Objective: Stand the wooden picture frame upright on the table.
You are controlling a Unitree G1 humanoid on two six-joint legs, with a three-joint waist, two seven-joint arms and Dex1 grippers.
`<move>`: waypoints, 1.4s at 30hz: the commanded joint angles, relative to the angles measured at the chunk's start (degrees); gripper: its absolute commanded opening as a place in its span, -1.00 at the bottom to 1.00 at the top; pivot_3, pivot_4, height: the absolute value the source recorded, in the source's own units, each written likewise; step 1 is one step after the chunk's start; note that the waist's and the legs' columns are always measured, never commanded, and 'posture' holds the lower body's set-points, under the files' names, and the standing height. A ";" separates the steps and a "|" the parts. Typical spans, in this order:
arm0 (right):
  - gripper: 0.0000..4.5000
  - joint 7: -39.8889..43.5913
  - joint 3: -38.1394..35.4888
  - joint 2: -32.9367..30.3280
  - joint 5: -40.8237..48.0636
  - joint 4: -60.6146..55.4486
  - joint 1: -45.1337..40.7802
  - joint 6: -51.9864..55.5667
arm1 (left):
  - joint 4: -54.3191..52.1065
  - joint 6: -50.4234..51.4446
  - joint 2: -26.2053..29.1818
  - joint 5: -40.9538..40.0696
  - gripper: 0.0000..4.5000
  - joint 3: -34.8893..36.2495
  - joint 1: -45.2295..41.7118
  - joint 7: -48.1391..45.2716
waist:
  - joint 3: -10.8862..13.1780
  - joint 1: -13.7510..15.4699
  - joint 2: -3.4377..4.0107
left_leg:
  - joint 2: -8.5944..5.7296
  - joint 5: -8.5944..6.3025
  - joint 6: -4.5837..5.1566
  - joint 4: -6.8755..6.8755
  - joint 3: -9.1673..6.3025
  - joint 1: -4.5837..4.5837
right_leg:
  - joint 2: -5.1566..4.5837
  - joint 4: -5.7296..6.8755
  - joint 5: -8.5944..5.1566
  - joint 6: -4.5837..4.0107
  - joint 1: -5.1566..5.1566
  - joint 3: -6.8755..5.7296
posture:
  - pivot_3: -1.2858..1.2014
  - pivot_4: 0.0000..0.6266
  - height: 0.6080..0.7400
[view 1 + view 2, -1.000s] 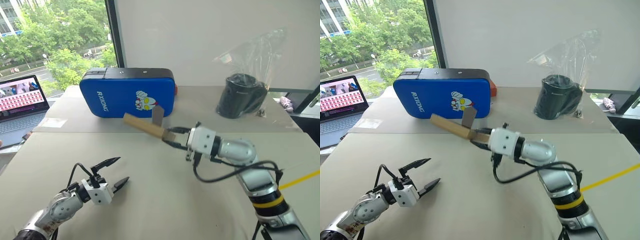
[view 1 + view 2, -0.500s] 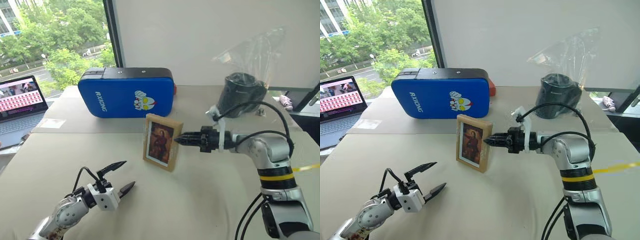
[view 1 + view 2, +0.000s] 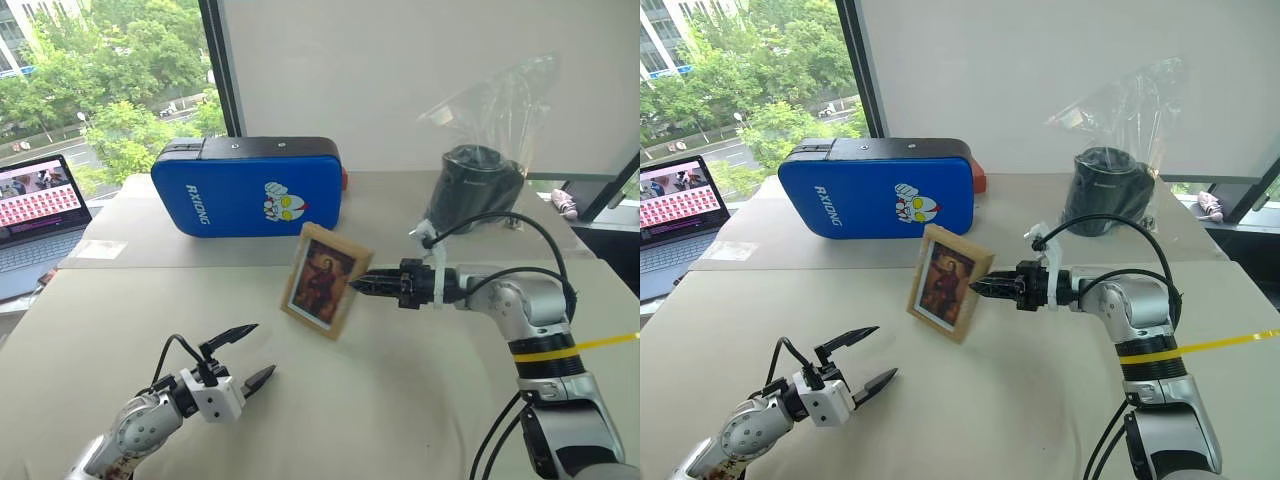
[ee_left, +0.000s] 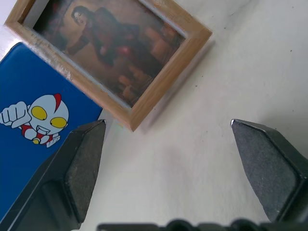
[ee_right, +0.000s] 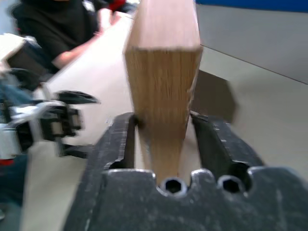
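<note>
Tabletop [image 3: 400, 420]: broad, pale beige, matte, carrying every item listed. Blue padded case [image 3: 245, 187]: stands on edge along the far side, cartoon figure on its face. Laptop [image 3: 35, 215]: open at the far left edge, screen lit. Dark round container [image 3: 470, 188]: far right, inside a clear plastic bag [image 3: 495, 110]. Right arm: reaches in from the right, forearm bent inward, wrist roughly level, pointing left at the frame's right edge. Right pincer [image 3: 366, 285]: its two black fingers [image 5: 118, 139] flank the frame's wooden side edge; whether they clamp or merely bracket it cannot be told. Wooden picture frame [image 3: 325, 279]: upright near the tabletop's centre, just in front of the case, leaning slightly back, brownish portrait facing the robot. Left arm: low at near left, forearm angled inward. Left pincer [image 3: 245, 354]: released, fingers spread wide, well apart from the frame.
</note>
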 commanded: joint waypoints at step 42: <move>0.99 -54.07 -8.91 23.86 -26.39 -38.28 42.82 -21.73 | -31.67 64.74 -18.89 -38.91 1.00 15.93 8.93 8.72 | 0.19 1.19 -0.27 | 0.00 0.03 -0.13 -0.08 0.01 -0.13 | -0.01 -0.20 -0.13 0.01 -0.05 0.01 | 0.03 -0.52 1.00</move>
